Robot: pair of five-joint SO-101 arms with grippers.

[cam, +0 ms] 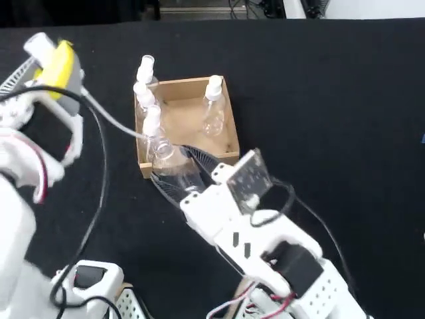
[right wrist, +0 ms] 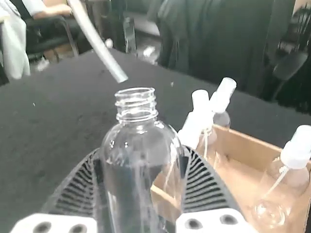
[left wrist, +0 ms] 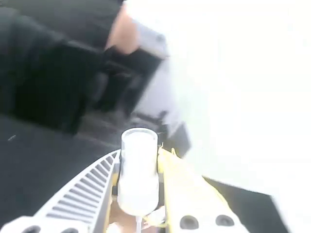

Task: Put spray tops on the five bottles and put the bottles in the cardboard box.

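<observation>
The left end effector [left wrist: 140, 160] is clenched on a white plastic spray top [cam: 38, 45], whose long translucent dip tube [right wrist: 97, 43] slants away from it toward the right end effector [right wrist: 141, 162]. That one is closed around a clear, uncapped plastic bottle [right wrist: 136, 141], held upright between its fingers. Just beyond it is the brown cardboard box [cam: 229, 126], where four capped bottles [cam: 214, 100] stand. The tube's tip hangs just above the open neck, slightly off centre. If it is lowered so, the rim could be caught and the tube bent, or the bottle tipped in the grip.
</observation>
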